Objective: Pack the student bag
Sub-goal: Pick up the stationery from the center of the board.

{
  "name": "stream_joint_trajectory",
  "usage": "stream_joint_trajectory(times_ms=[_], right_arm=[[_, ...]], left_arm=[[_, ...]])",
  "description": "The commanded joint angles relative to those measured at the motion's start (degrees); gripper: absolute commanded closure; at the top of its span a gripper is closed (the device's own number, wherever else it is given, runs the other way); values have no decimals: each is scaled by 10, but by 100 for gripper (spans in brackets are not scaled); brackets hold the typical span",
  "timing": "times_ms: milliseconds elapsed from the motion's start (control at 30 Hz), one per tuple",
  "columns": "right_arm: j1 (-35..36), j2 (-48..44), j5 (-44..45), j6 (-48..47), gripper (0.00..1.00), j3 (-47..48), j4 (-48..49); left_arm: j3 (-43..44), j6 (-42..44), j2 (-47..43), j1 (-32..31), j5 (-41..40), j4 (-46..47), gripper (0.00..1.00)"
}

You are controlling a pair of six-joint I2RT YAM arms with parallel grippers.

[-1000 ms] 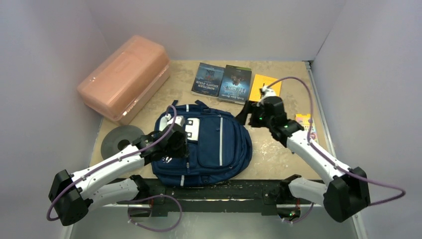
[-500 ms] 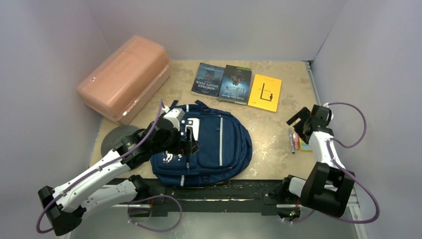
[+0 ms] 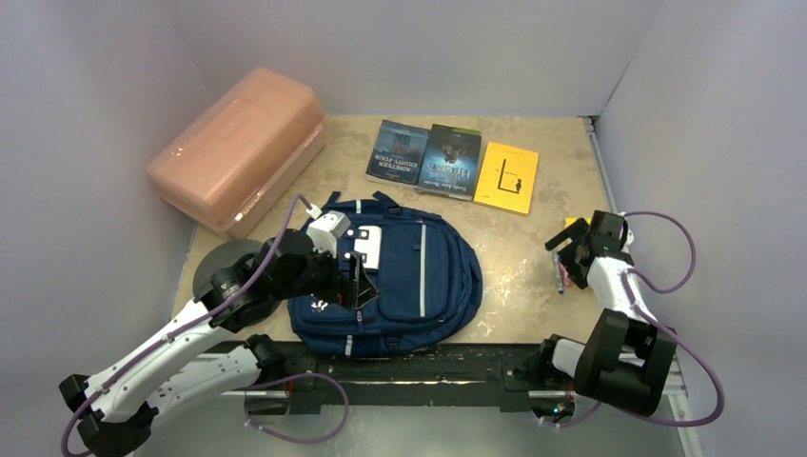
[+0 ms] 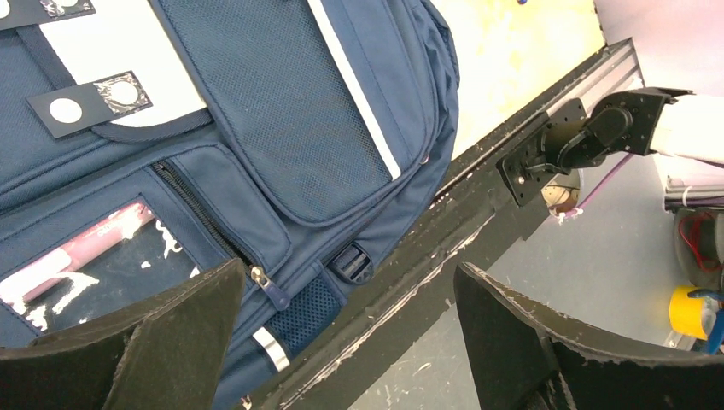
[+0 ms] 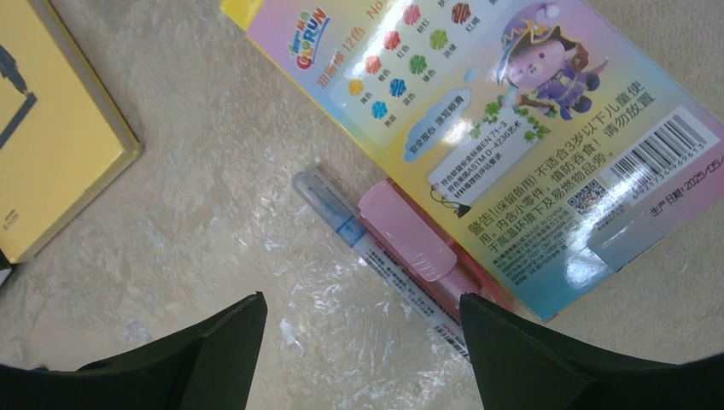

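The navy blue fabric backpack (image 3: 419, 276) lies flat at the near edge of the beige table (image 3: 519, 286). The left tool (image 3: 358, 279) hangs open over its front pocket. The right tool (image 5: 360, 299), jaws wide, hovers above a blue-capped pen (image 5: 337, 213) and a pink marker (image 5: 410, 243). The likely next move is to lower, pinch the pen and carry it bagward.

This is looking like a robotics lab; white panels (image 3: 428, 48) are boxing in the bench (image 3: 519, 276); two cabled arms (image 3: 181, 333) are sitting on a black rail (image 3: 428, 367).
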Motion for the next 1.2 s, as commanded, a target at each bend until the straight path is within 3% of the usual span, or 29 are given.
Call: stream_joint_trajectory(times_ms=[0,267,500,600,767,933,1167], right_arm=[[-3,3,5,18,13,-23,11],[-2,50,-40,1,14,-29,34],[27,25,-90,16,19,-49,38],[67,29,-97,24,29,-45,41],[139,54,12,26,32,-18,27],[145,79,77,24,38,-10,28],[173,96,135,22,64,14,6]], left_arm=[[14,16,-16,-2,19,8,7],[6,11,-14,-2,25,16,7],[8,7,-10,-2,24,20,7],[8,6,-4,-2,24,23,7],[14,6,4,-3,23,21,7],[17,5,2,-3,16,12,7],[19,-2,-3,-3,8,3,7]])
